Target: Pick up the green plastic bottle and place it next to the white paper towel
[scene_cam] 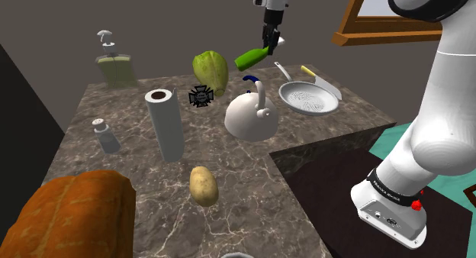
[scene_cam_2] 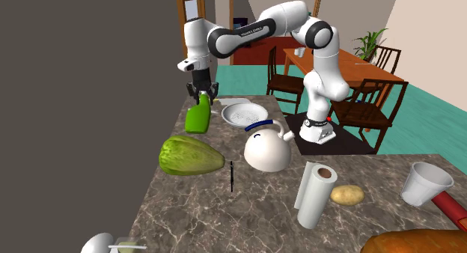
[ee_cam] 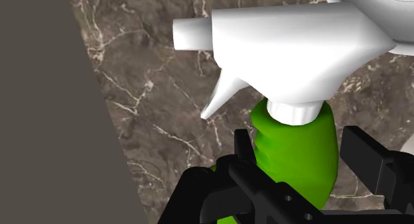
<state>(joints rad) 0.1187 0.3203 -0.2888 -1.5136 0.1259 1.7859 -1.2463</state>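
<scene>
A green spray bottle (scene_cam: 251,59) with a white trigger head hangs tilted over the far end of the marble counter (scene_cam: 252,195), clear of the surface. My gripper (scene_cam: 271,40) is shut on it just below the head. In the second exterior view the bottle (scene_cam_2: 198,115) hangs under the gripper (scene_cam_2: 202,94), close to the grey wall. In the wrist view the black fingers (ee_cam: 243,146) clasp the green body (ee_cam: 295,160) on both sides, gripper (ee_cam: 300,150). The white paper towel roll (scene_cam: 165,124) stands upright mid-counter, well nearer than the bottle; roll (scene_cam_2: 316,193).
Between bottle and roll sit a white kettle (scene_cam: 250,115), a green cabbage (scene_cam: 210,69) and a small black object (scene_cam: 201,96). A metal strainer pan (scene_cam: 309,98) lies at the shoulder view's right. A potato (scene_cam: 203,185), shaker (scene_cam: 106,134) and bread loaf (scene_cam: 72,214) lie nearer.
</scene>
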